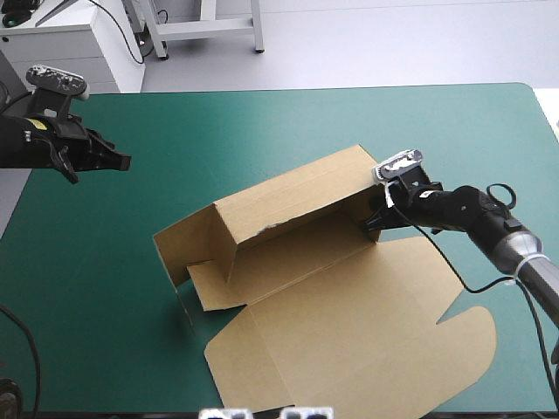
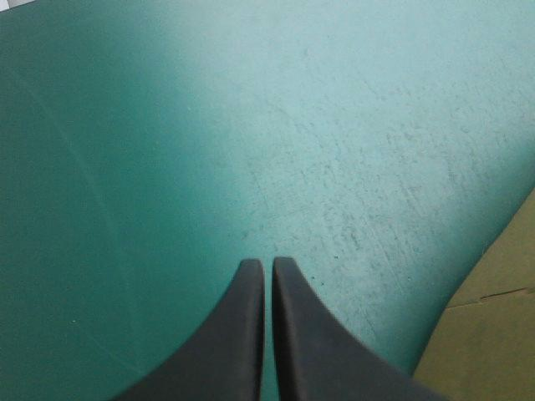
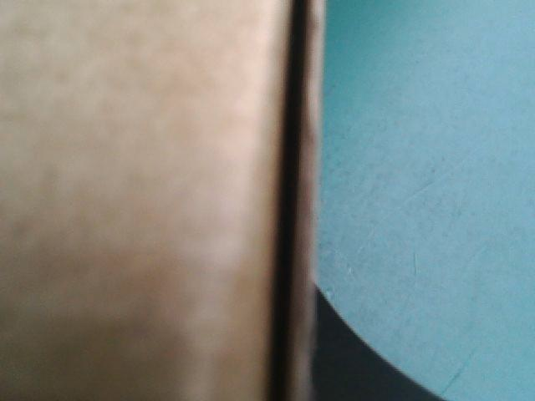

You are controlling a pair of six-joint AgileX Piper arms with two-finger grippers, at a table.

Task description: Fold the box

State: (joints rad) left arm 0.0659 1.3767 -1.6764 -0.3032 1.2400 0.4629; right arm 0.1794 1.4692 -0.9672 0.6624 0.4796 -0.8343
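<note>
- The brown box lies half-formed in the middle of the desk. Its far long wall stands, a short end wall is up at the box's left end, and the lid lies flat on the box's near side.
- Our right gripper is at the box's right end, clamped on the short end wall there with the board between its fingers. Its wrist view shows the board edge-on, with one black finger just beside it.
- Our left gripper hangs well off the box's left end, fingers pressed together and holding nothing.
- We judge the step in hand to be raising and tucking the box's right end. We should grip close to the crease and turn the flap along its score, not drag it, so the box does not slide.
- The board looks light and springy, so we would bring the left gripper to the box's left end to brace it.
</note>
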